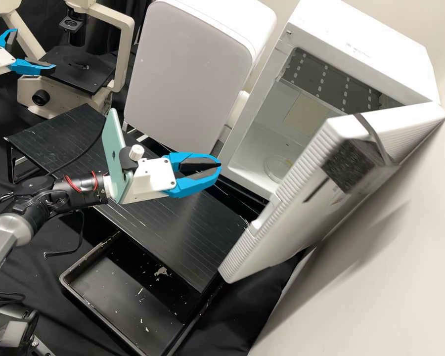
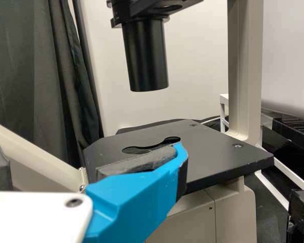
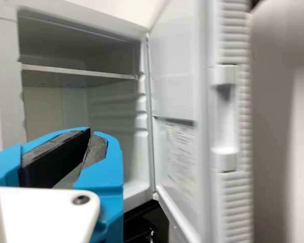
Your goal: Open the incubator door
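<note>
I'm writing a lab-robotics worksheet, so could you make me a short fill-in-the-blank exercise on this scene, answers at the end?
1. The door of the incubator is not shut but ____.
2. The left gripper is beside the black stage of the ____.
3. The round clear dish lies inside the ____.
4. The gripper nearer the dish belongs to the ____ arm.

Missing words: open; microscope; incubator; right.
</note>
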Motion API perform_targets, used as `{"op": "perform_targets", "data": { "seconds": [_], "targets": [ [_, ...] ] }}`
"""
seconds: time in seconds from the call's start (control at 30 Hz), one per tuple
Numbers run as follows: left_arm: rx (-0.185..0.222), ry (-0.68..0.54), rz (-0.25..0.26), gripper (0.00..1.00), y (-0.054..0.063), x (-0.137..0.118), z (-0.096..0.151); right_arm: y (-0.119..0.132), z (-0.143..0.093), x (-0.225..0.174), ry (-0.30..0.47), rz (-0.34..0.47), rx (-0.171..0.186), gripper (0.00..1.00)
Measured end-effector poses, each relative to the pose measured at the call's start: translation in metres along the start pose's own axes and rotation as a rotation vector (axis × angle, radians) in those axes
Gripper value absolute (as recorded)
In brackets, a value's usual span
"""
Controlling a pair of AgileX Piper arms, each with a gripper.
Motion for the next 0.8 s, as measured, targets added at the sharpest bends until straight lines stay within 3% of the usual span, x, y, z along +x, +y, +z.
{"op": "perform_targets", "data": {
  "seconds": [0.13, 0.37, 0.5, 0.8],
  "targets": [
    [0.0, 0.0, 0.0, 1.0, 0.0, 0.0, 0.0, -0.007, -0.002, -0.006, 0.068, -0.027, 0.019, 1.0],
    [0.0, 0.0, 0.0, 1.0, 0.0, 0.0, 0.0, -0.029, -0.001, -0.026, 0.322, -0.142, 0.171, 1.0],
    [0.0, 0.0, 0.0, 1.0, 0.0, 0.0, 0.0, -0.036, 0.009, -0.035, 0.43, -0.213, 0.231, 1.0],
    [0.0, 0.0, 0.0, 1.0, 0.0, 0.0, 0.0, -0.042, 0.022, -0.042, 0.456, -0.274, 0.253, 1.0]
  ]
}}
